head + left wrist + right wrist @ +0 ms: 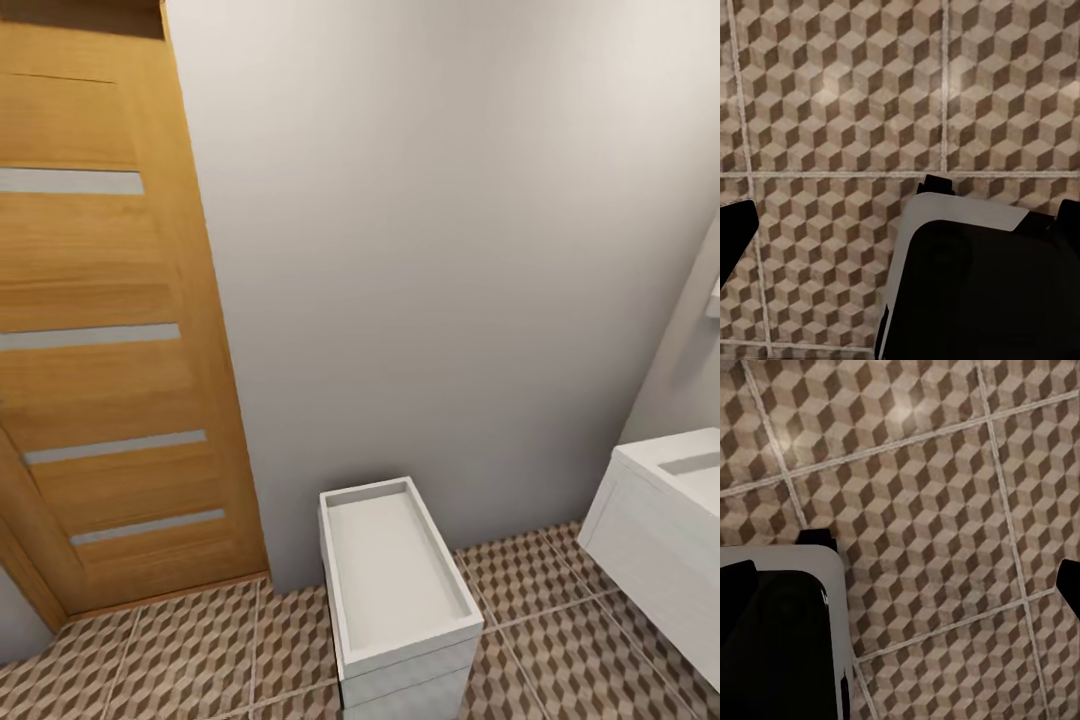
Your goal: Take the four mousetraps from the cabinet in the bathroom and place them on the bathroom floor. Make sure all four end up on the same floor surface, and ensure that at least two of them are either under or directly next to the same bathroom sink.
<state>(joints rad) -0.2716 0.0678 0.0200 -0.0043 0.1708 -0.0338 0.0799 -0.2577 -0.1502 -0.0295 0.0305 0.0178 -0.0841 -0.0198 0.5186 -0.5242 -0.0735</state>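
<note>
Currently both wrist views: dark finger edges at the frame sides, spread or closed can't tell, nothing held, cube-pattern bathroom floor (832,97) below. Head view: bathroom sink (672,470) at the right edge, long axis running away from the wall. White tray-topped cabinet (398,580) beside it, wooden door (100,330) left.
</note>
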